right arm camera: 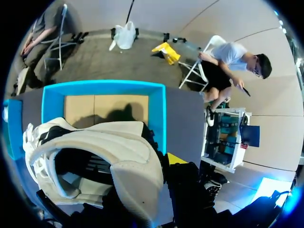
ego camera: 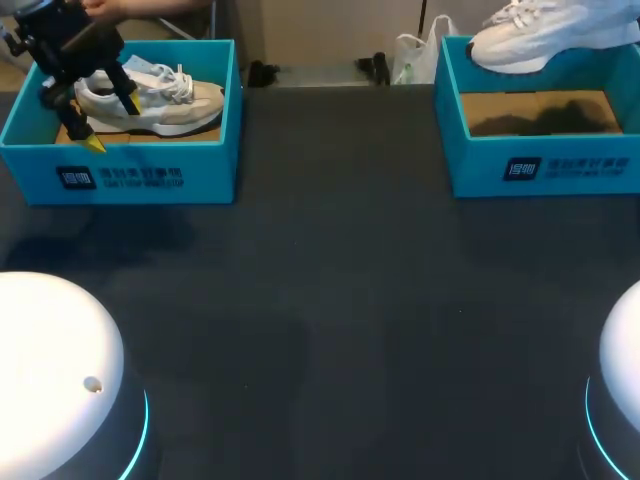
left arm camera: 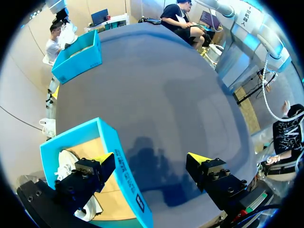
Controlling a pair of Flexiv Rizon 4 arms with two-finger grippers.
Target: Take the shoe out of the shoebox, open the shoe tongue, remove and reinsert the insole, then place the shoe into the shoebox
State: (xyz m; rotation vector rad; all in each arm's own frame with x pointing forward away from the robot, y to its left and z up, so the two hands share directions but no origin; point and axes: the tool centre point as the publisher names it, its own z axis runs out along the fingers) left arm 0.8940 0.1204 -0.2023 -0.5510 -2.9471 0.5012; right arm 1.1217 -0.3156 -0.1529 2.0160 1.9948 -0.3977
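The bench (ego camera: 330, 280) carries a teal box at each far corner. The left box (ego camera: 140, 175) contains a pale laced shoe, the boxed shoe (ego camera: 170, 105). The held shoe (ego camera: 530, 35) hangs over the right box (ego camera: 545, 170), its heel clamped in the right gripper (right arm camera: 160, 166). It looks light, with a soft upper and a stiff sole, so the heel collar is the best hold. The left gripper (left arm camera: 151, 161) gapes astride its box's wall.

A dark, matt surface (ego camera: 330, 300) spans the head view from side to side, evenly lit from above. Soft, blurred shadows (ego camera: 120, 235) lie on it towards its far left part. Its texture looks fine and cloth-like.
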